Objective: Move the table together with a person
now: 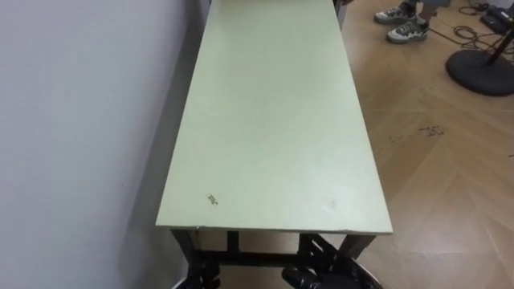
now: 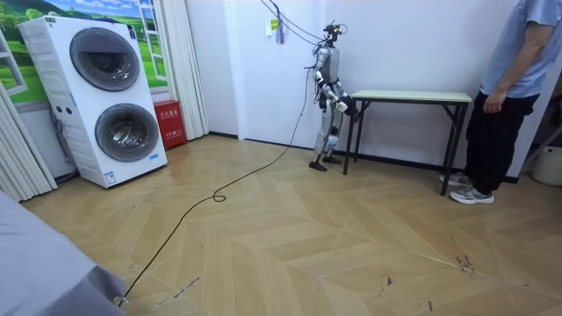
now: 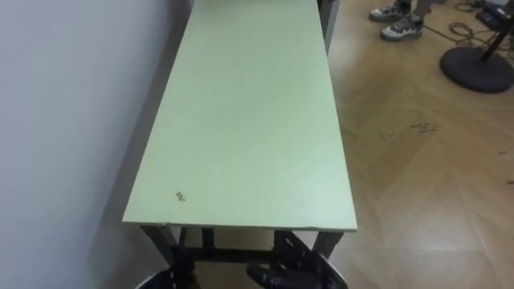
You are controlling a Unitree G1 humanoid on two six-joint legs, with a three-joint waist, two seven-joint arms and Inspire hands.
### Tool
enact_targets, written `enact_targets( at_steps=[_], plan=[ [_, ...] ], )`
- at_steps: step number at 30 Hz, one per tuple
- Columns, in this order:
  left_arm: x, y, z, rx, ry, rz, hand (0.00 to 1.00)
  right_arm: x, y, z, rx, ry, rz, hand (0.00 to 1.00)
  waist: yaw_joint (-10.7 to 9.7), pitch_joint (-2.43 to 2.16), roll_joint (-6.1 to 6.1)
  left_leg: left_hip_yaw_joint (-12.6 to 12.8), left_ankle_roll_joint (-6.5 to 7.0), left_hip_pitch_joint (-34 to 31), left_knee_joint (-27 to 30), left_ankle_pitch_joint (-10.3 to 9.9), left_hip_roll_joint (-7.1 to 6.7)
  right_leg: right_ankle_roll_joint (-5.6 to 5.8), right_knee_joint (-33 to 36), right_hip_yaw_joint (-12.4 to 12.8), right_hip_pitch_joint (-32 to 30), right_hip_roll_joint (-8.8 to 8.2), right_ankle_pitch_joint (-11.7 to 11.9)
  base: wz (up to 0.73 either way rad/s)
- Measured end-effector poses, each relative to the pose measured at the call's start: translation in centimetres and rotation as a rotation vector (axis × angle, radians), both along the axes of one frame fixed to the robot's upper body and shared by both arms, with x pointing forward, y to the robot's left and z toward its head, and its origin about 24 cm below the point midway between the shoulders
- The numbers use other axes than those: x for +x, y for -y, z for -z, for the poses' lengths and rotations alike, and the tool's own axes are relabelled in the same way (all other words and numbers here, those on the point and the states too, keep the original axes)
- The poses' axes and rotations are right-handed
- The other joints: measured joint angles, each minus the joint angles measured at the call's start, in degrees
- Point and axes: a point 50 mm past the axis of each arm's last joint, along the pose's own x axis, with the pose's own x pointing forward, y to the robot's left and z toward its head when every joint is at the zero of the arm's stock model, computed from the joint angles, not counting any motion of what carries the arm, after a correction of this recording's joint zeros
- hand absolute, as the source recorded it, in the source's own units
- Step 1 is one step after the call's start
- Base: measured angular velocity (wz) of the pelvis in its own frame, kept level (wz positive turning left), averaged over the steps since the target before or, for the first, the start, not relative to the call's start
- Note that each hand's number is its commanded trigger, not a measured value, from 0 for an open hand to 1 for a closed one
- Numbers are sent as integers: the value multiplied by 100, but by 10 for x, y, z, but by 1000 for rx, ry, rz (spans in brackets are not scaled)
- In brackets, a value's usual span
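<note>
Nearest the robot, below the short edge of the bench (image 1: 273, 120), dark shapes crowd together with the bench's black legs and crossbar. The right robot hand (image 1: 323, 271) shows as a dark mass under the right corner and is cut off by the bottom of the view. The left robot hand (image 1: 202, 278) is a smaller dark shape by the left leg. Both sit beneath the pale green top with their fingers hidden, so I cannot tell how far they are curled or whether they have hold of the frame.

The bench stretches straight away from the robot, with its left long side close along the white wall (image 1: 72, 120). A small dark mark (image 1: 213, 199) lies on the top near the left corner. In the room view the robot stands upright at the bench's end, arms reaching forward to the top's edge.

At the far end a person (image 2: 509, 88) stands just beside the bench, one hand (image 2: 490, 103) hanging near its corner but apart from it. The person's shoes (image 1: 405, 26) show on the wooden floor (image 1: 450, 185), and a round black stand base (image 1: 480, 71) sits to their right.
</note>
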Motion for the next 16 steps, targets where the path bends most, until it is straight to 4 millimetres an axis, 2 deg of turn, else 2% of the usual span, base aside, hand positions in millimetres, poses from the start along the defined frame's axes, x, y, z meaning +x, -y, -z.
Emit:
enact_targets(
  at_steps=[2,5,11,14,16],
  plan=[
    [-2,-4,3,33,-14,-26,0,-8,6,9,-54,-64,21,0,-29,28,34,-1,-4,-1,-8,1,2,-3,-11,8,-2,3,2,0],
    [-8,-12,9,87,-47,-70,0,-22,14,20,-121,-148,31,0,-23,31,34,12,-16,30,-56,8,2,-4,-25,19,9,7,2,-1],
    [-24,-28,18,211,-110,-113,0,-43,30,31,-208,-252,96,0,-81,31,15,24,-42,145,-197,27,-11,-5,-127,26,96,10,3,-1],
    [-33,-34,22,302,-138,-71,0,-57,37,36,-243,-313,142,0,-85,4,-11,29,-45,193,-219,19,-4,-5,-123,9,129,20,3,-1],
    [-35,-36,23,338,-140,-43,0,-62,38,38,-258,-338,158,0,-85,4,-18,38,-45,193,-227,20,3,-5,-125,10,139,24,3,0]
  ],
)
